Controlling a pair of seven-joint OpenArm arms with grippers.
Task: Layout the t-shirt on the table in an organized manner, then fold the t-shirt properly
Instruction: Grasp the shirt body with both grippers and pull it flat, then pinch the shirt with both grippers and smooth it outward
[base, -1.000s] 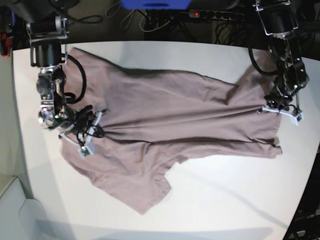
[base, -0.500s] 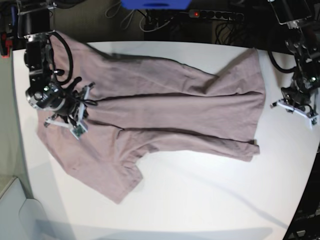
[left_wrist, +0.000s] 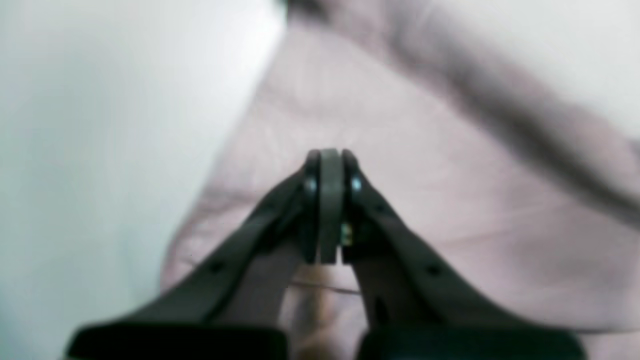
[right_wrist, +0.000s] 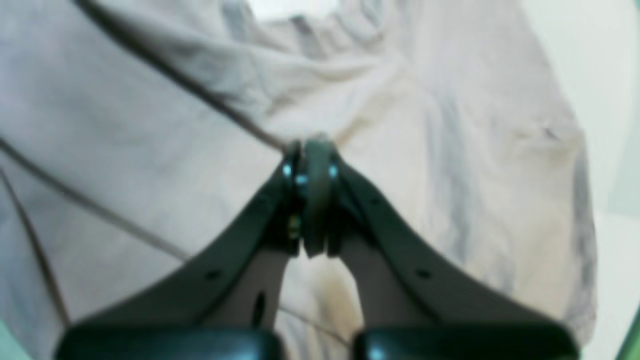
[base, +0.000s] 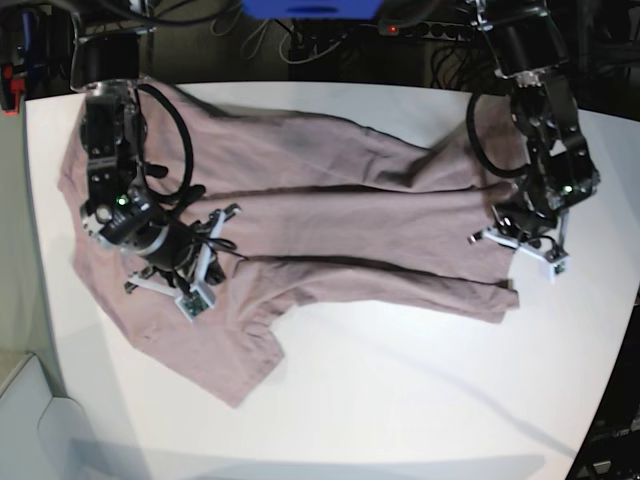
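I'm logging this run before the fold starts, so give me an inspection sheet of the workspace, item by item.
Surface: white table, bare along the near side.
Job's things: pink t-shirt spread lengthwise across the table, creased along its middle, one sleeve sticking out toward the near edge.
Clutter: nothing seen on the table.
Grippers: left gripper shut, over the shirt's end; right gripper shut, empty above the shirt; whether the left one pinches fabric is unclear.
Cables: black cables loop along the right arm over the shirt; more behind the table.
Surroundings: power strip with a red light behind the table.
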